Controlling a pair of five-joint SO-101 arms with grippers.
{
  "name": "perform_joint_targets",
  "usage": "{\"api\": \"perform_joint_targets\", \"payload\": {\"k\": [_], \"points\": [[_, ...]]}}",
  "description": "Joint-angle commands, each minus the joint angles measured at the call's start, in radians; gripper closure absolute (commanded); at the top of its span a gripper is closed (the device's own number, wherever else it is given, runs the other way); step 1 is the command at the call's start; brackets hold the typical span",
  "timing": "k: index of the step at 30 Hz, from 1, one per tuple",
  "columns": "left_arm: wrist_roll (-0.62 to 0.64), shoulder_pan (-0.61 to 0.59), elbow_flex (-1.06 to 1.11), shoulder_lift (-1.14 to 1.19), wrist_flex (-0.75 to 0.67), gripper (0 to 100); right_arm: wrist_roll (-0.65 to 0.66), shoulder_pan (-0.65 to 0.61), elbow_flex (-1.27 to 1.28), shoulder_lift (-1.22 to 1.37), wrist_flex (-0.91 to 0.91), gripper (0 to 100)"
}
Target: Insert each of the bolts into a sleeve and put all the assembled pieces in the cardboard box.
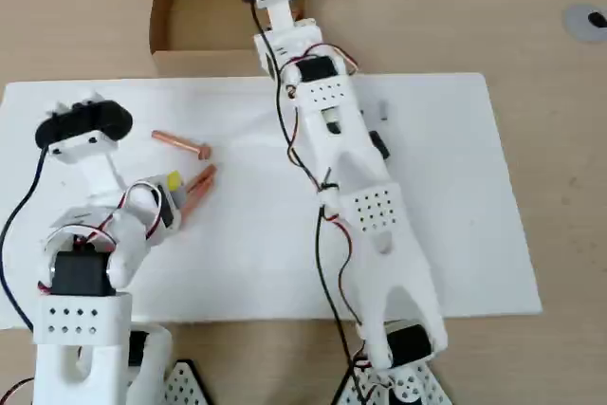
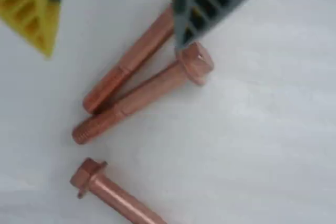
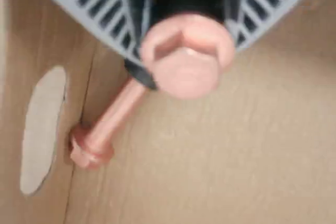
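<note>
Left gripper (image 2: 113, 45): spread, over bolt pair (image 2: 139, 95) on white mat (image 2: 262, 156)
Lone bolt (image 2: 113, 195): near pair
Right gripper (image 3: 186, 30): pinching copper bolt (image 3: 186, 61) inside cardboard box (image 3: 236, 156)
Box floor: another bolt (image 3: 105, 129) lying

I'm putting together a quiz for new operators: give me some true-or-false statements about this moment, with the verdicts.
1. The right tool grips a bolt above the floor of the cardboard box. True.
2. The floor of the box is bare. False: another bolt lies on it, near the wall.
3. The left tool is shut on a bolt. False: it is open, above a pair of bolts lying side by side.
4. Three bolts lie on the white sheet. True: the pair, plus a lone bolt a little apart.
</note>
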Motion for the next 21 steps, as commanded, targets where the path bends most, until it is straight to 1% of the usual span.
{"api": "perform_joint_targets", "payload": {"k": [1, 5, 10, 14, 17, 19, 21], "points": [[-0.011, -0.009, -0.005, 0.001, -0.009, 83, 0.011, 0.016, -0.147, -0.013, 0.112, 78.2], [-0.009, -0.008, -0.015, 0.001, -0.017, 83, 0.011, 0.016, -0.291, -0.01, 0.247, 72.5], [-0.009, -0.012, -0.077, 0.001, -0.012, 83, 0.011, 0.016, -0.483, -0.013, 0.404, 72.3], [-0.009, -0.012, -0.14, 0.008, -0.008, 83, 0.006, 0.033, -0.49, -0.084, 0.543, 72.1], [-0.02, -0.014, -0.196, 0.081, 0.003, 83, 0.005, 0.056, -0.489, -0.185, 0.709, 72.1], [-0.066, -0.014, -0.27, 0.179, 0.032, 83, 0.009, 0.079, -0.489, -0.255, 0.848, 72.1], [-0.077, -0.02, -0.364, 0.3, 0.057, 83, 0.011, 0.099, -0.489, -0.331, 1.007, 72.1]]}}
